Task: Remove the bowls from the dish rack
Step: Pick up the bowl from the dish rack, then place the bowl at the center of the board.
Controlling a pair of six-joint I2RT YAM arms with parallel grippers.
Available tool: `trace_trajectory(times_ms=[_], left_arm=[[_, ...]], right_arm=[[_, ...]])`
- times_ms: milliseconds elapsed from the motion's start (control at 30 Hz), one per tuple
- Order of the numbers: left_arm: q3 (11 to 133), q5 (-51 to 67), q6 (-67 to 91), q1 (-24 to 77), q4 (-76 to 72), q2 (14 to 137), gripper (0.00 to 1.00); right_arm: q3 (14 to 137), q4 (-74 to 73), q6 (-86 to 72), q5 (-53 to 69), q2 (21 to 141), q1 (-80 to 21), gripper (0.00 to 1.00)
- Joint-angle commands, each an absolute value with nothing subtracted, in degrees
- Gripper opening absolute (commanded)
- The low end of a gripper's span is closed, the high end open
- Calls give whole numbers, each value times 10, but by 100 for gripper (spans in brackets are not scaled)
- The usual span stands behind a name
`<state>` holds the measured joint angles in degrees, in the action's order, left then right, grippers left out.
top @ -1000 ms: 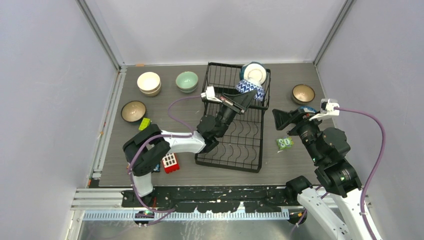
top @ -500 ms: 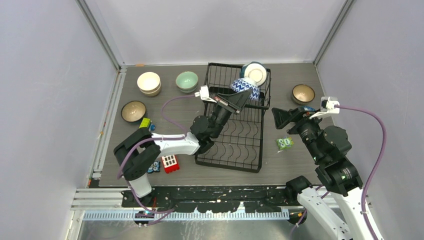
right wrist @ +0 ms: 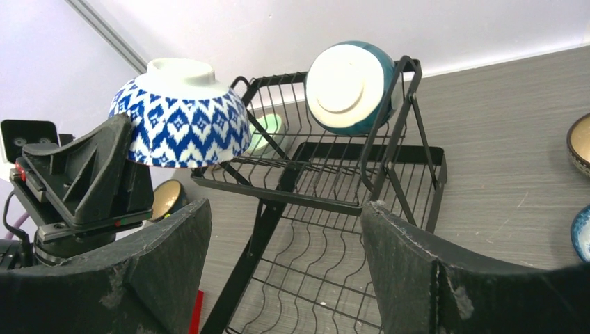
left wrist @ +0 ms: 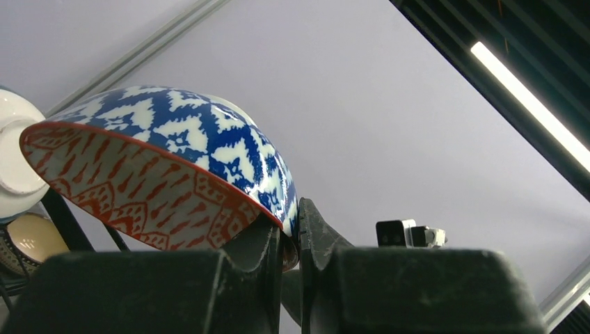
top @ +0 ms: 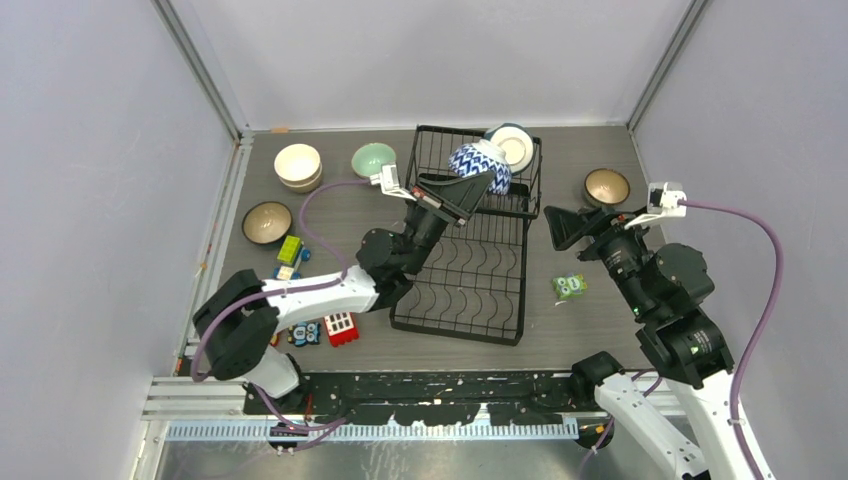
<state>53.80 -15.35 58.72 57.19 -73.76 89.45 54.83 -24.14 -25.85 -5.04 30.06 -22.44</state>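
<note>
The left fingers [left wrist: 243,278] pinch the rim of the blue-and-white bowl [top: 478,165], holding it upside down, foot up, over the left part of the raised basket of the dish rack [top: 480,285]. A teal bowl [top: 512,147] leans on edge in that basket's far right corner. The right fingers [right wrist: 163,268] stand wide apart and hold nothing, just right of the rack. On the desk [top: 570,330], a cream bowl [top: 298,165], a pale green bowl [top: 374,161] and a brown bowl [top: 267,222] sit left of the rack.

A blue-and-white bowl [top: 478,165], red-patterned inside, a teal bowl [right wrist: 348,87], a black dish rack [top: 455,331].
</note>
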Motion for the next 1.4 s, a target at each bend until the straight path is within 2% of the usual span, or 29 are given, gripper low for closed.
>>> trace_trajectory(times_ms=[0,200,367,500,600,800,1067,1367], left_arm=[[532,-110,526,568,-696,808,0],[514,-36,428,568,-468,681,0],[513,29,298,570,-197,545,0],[543,27,181,588,45,476,0],[549,19,126,609,155,444,0],[556,-91,7,714,274,431,0],[562,-147,-128,745,378,449,0],[544,-110,-315,756,445,448,0]], right_arm=[[589,-227,-266,-28,315,-228,82],[629,-225,-281,25,340,-228,82],[653,-214,-280,72,370,-229,82],[681,-214,-282,105,411,-229,82],[736,-265,-270,99,464,-234,82],[896,-403,-242,91,602,-294,80],[1075,-589,-206,13,720,-398,79],[1122,-723,-195,-50,782,-514,80]])
